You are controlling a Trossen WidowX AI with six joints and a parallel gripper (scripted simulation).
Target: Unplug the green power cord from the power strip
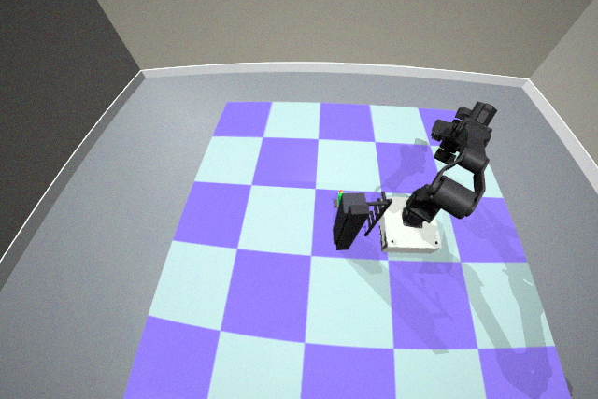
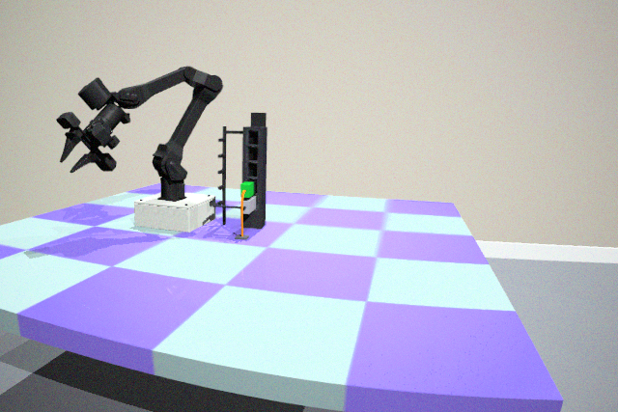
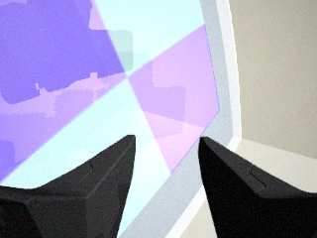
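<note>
The black power strip (image 1: 348, 230) (image 2: 261, 198) stands upright beside the robot's base. The green plug (image 1: 339, 198) (image 2: 247, 189) sits against the strip's socket face, in the lower half, above a light grey block (image 2: 249, 206). An orange cord (image 2: 242, 218) hangs from the plug down to a small dark piece at the table. How deep the plug sits cannot be told. My gripper (image 2: 66, 167) (image 3: 167, 143) is partly open and empty, in the air on the far side of the base from the strip, well away from plug and cord.
A thin black rack with short pegs (image 1: 381, 213) (image 2: 224, 173) stands between the strip and the white base (image 1: 410, 235) (image 2: 162, 215). The checkered table (image 1: 270, 283) (image 2: 299, 317) lies under everything; its edge shows in the wrist view.
</note>
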